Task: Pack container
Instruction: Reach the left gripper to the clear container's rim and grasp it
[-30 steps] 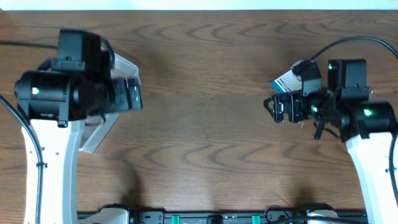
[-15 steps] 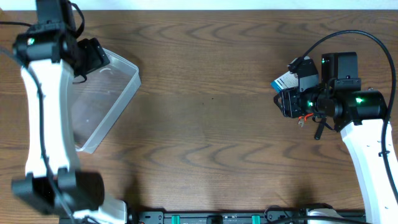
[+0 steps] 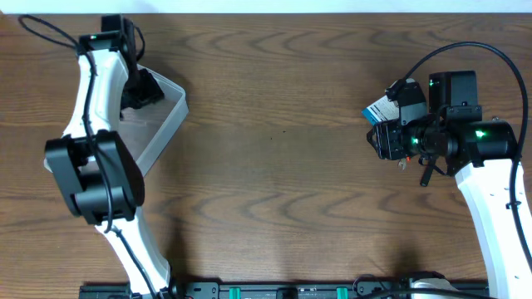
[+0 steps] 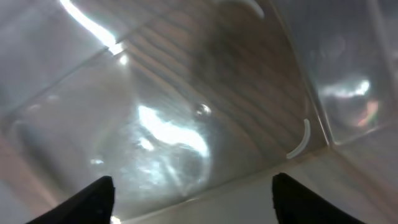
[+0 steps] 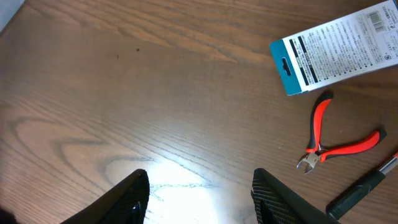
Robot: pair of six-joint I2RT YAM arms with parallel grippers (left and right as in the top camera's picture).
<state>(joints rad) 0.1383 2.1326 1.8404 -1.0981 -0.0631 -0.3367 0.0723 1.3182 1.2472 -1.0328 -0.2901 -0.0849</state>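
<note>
The container (image 3: 158, 124) is a clear plastic bin at the table's left side. My left gripper (image 3: 140, 88) hangs over its far corner. In the left wrist view the container (image 4: 186, 106) fills the frame, and my left gripper (image 4: 196, 202) shows two dark fingertips (image 4: 93, 199) set wide apart, with a pale band of the bin's wall running between them. My right gripper (image 3: 379, 138) is at the right. In the right wrist view it (image 5: 202, 199) stands open over bare wood with nothing between its fingers.
A white-and-blue box (image 5: 339, 46) lies right of my right gripper, also visible from overhead as the box (image 3: 382, 106). Below it lie red-handled pliers (image 5: 336, 146) and a black-handled tool (image 5: 364, 186). The table's far edge runs behind the container.
My left arm has come down from above the bin's middle to its far corner. The right arm shifted slightly right a second ago and has since held still.
</note>
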